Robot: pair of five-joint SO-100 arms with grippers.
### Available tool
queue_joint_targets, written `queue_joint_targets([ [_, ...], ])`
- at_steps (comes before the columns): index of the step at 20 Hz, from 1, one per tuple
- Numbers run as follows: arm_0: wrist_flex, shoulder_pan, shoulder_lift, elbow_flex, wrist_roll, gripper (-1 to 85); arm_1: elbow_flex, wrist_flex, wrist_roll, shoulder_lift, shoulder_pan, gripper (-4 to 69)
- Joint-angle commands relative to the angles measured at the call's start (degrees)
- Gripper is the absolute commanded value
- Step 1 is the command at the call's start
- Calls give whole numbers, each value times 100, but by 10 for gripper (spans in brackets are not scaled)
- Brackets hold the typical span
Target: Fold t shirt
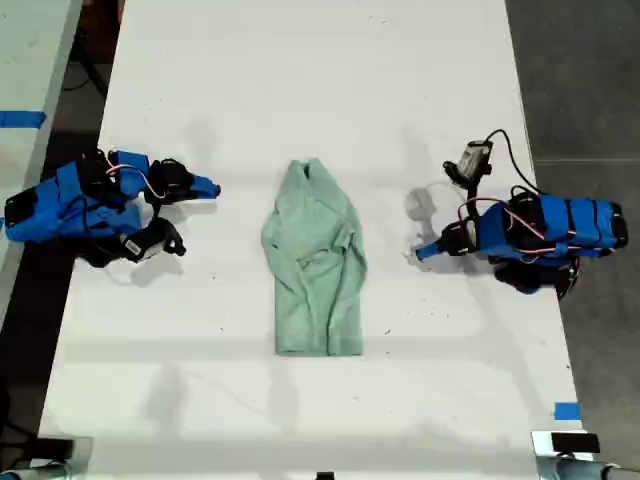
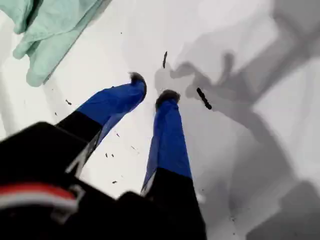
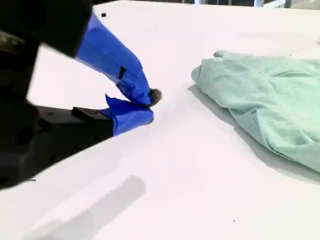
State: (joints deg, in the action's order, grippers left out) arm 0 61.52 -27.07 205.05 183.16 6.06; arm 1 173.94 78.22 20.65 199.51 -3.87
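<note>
Mint-green t shirt (image 1: 316, 262) lies folded lengthwise mid-surface (image 1: 300, 80), wrinkled, between both arms. My first tool (image 2: 152, 90) hovers near shirt, tips slightly spread, empty. My second tool (image 3: 150, 105) rests beside shirt, tips pressed together, gripping nothing.

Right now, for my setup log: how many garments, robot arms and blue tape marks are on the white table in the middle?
t shirt: 1
robot arms: 2
blue tape mark: 1
Total: 4
</note>
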Motion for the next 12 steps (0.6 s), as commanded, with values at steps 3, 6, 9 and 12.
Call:
queue_joint_targets([
  [3,0,18,35,79,-53,-1,325,35,-413,-193,-237,62],
  [6,-79,237,53,-132,-105,-1,299,26,-404,70,-193,12],
  [9,-571,835,-1600,-1178,-606,1,-422,-18,-659,-281,-9,12],
  [12,-633,1793,-6231,-4157,-1204,53,-2057,-431,-1213,-2953,448,-2],
])
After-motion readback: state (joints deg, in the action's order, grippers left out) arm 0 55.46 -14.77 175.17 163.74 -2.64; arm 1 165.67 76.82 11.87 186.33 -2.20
